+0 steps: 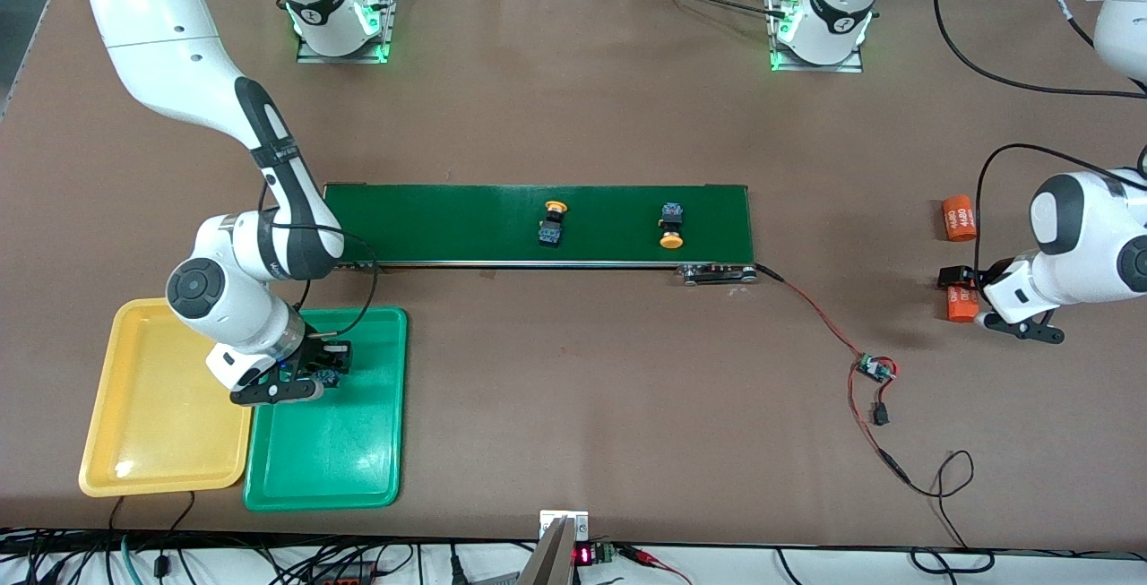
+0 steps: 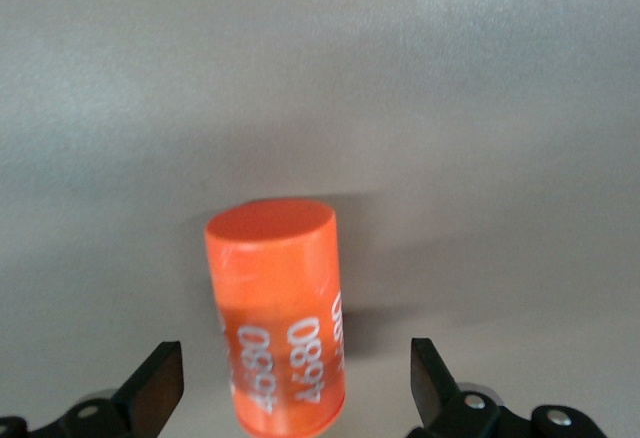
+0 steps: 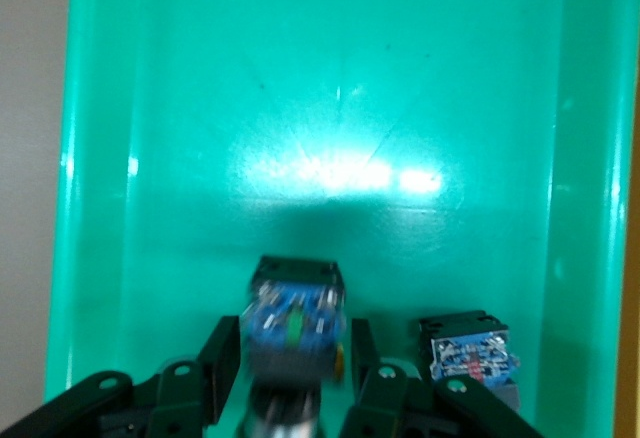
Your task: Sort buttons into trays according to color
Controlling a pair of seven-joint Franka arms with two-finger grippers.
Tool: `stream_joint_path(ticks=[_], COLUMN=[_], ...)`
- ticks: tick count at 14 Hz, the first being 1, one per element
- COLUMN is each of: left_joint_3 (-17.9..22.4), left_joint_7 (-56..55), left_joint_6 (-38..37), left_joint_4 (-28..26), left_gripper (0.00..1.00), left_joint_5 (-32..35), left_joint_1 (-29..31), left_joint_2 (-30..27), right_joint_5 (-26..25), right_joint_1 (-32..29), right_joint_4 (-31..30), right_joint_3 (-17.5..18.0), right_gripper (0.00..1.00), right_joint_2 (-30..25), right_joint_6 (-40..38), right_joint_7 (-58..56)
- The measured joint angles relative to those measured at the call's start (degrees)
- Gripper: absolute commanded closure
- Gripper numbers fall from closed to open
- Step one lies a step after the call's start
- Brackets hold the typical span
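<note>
Locating the work item first: where is the first button point(image 3: 295, 323)? — Operator

Directly under the right gripper point(image 3: 295, 348), low over the green tray point(image 3: 300, 108), at the tray's end nearer the conveyor belt point(image 1: 538, 225). Its cap is hidden. Whether the right gripper grips it cannot be told. — Technician

Other contents of that tray? — Operator

A second button point(image 3: 465, 353) just beside the first. The yellow tray point(image 1: 152, 406), touching the green one, holds nothing visible. — Technician

Remaining items? — Operator

Two yellow-capped buttons point(image 1: 553, 225) point(image 1: 671, 227) lie on their sides on the belt, long axes across it, one cap toward the robot bases, the other toward the front camera. Judged from this, both lie toward the left arm's end from the right gripper, which is the nearer one only to the button capped toward the bases. — Technician

Left arm? — Operator

Moving. The left gripper point(image 2: 293, 373) is wide open over an orange cylinder point(image 2: 275, 288) on the desk point(image 1: 573, 388). — Technician
</note>
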Motion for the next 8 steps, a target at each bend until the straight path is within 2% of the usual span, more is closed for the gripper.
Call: stream_joint_path(ticks=[1, 4, 5, 6, 8], left_joint_3=[-0.08, -0.19, -0.2, -0.2, -0.21], left_joint_7=[0.0, 0.01, 0.03, 0.07, 0.22], left_joint_6=[0.12, 0.13, 0.14, 0.26, 0.7], left_joint_4=[0.25, 0.47, 0.47, 0.47, 0.49], left_gripper=[0.04, 0.41, 0.57, 0.68, 0.9], left_joint_5=[0.0, 0.0, 0.0, 0.0, 0.01], left_joint_1=[-0.01, -0.08, -0.1, -0.12, -0.17], left_joint_2=[0.26, 0.35, 0.36, 0.4, 0.48], right_joint_5=[0.0, 0.0, 0.0, 0.0, 0.0], right_joint_1=[0.02, 0.19, 0.3, 0.51, 1.16], right_joint_4=[0.0, 0.0, -0.01, -0.12, -0.68], right_joint_3=[0.0, 0.13, 0.37, 0.55, 0.79], right_gripper=[0.38, 0.24, 0.23, 0.18, 0.13], right_joint_2=[0.44, 0.76, 0.75, 0.68, -0.02], right_joint_6=[0.23, 0.28, 0.08, -0.47, -2.88], right_joint_7=[0.0, 0.03, 0.13, 0.46, 2.24])
